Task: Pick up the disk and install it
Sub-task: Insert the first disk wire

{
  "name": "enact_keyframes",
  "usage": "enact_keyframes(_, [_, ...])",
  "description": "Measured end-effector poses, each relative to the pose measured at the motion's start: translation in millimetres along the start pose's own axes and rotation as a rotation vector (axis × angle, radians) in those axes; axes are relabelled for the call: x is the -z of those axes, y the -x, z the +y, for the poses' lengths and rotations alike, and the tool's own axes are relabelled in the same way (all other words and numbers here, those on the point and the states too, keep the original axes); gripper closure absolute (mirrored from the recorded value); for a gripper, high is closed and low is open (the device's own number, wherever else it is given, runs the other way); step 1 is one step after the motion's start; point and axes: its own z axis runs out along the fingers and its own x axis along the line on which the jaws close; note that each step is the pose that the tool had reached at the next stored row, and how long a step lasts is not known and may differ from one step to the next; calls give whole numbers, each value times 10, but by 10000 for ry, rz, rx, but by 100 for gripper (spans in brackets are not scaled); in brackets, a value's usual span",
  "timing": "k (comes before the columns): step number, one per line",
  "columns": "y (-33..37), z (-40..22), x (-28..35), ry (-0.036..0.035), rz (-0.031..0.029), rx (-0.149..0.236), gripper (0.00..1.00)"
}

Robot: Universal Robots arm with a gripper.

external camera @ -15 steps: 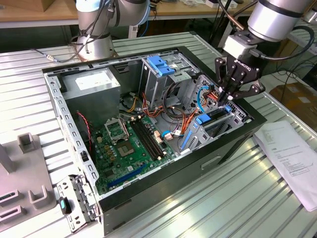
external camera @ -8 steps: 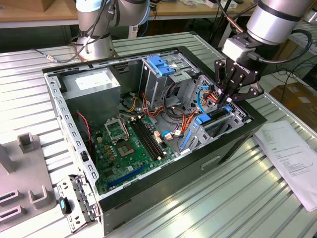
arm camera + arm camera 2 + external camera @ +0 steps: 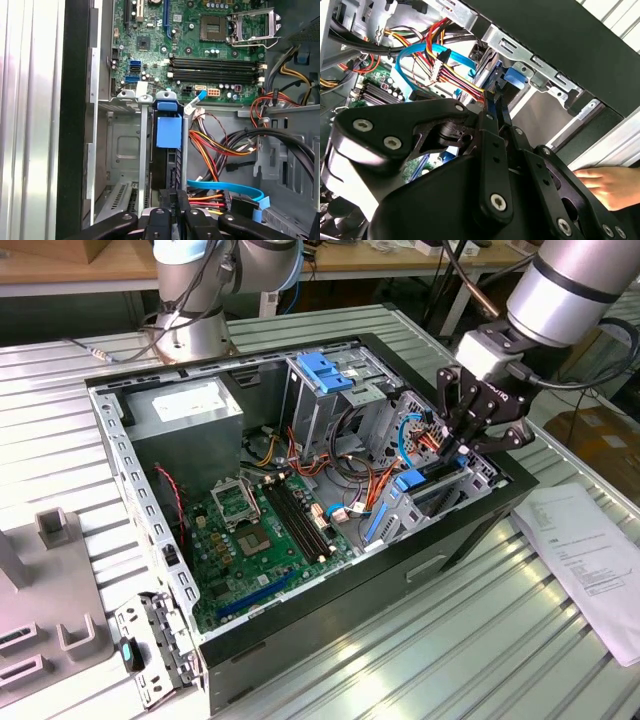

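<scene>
Ribbed metal bench (image 3: 420, 660), claw (image 3: 462, 440) apparently clamped on seated disk (image 3: 167, 155) (edge-on).

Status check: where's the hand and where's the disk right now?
Hand down at the drive bay. Disk upright in its slot, blue rail on top. Cables bunched beside it.

- The disk (image 3: 167, 150) stands edge-on in its bay; the label cannot be seen, and the gripper (image 3: 172, 200) covers its near end.
- A hand (image 3: 612, 185) is cut off by the second wrist view's edge.
</scene>
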Motion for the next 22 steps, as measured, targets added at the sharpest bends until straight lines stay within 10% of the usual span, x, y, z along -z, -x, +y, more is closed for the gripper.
enact_keyframes(22, [2, 8, -30, -5, -41, -104, 83])
